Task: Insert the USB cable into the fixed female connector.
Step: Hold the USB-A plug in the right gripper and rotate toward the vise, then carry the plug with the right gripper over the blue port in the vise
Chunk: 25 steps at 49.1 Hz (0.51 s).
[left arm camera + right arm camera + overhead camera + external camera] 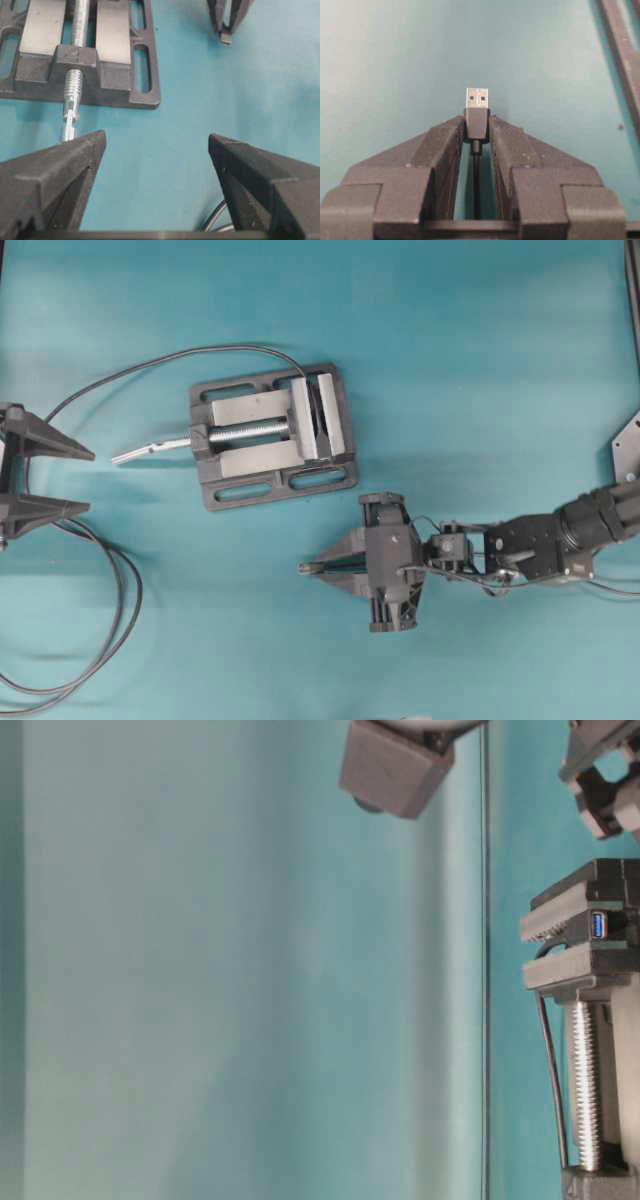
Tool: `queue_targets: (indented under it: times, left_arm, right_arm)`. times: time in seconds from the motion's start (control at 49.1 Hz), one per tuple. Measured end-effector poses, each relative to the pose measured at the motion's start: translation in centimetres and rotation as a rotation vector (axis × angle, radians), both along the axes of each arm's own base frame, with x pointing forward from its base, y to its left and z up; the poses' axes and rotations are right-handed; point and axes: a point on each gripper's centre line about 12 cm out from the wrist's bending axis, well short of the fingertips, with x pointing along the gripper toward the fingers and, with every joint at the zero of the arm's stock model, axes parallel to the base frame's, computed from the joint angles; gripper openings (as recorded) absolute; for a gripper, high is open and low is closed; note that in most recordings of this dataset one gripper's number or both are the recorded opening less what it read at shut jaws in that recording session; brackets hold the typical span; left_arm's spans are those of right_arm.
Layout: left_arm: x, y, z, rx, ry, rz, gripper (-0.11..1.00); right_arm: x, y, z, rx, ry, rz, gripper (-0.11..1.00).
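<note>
My right gripper [477, 122] is shut on the black plug of the USB cable [477, 111]. The plug's silver end sticks out past the fingertips, and its thin cable runs back between the fingers. In the overhead view this gripper [305, 567] points left, just below and to the right of the vise [270, 435]. The fixed female connector [598, 925] shows a blue socket, clamped between the vise's grey jaws, with its black cable [150, 362] arcing away to the left. My left gripper [90, 480] stands open at the left edge, nothing between its fingers [80, 155].
The vise's silver screw rod and handle [150, 448] stick out toward my left gripper. A longer black cable [110, 640] lies in big loops at the bottom left. Bare teal table surface [480, 360] lies to the right of the vise.
</note>
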Motion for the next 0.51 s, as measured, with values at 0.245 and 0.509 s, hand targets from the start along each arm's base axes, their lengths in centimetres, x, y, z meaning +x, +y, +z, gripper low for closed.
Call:
queue_targets:
  times: [0.245, 0.509]
  left_arm:
    - [0.0, 0.0, 0.0, 0.000, 0.002, 0.000, 1.00]
    - [0.0, 0.0, 0.0, 0.000, 0.002, -0.002, 1.00]
  right_arm:
    - [-0.9, -0.3, 0.6, -0.022, -0.051, -0.213, 0.20]
    - [-1.0, -0.4, -0.5, -0.052, -0.045, -0.424, 0.20]
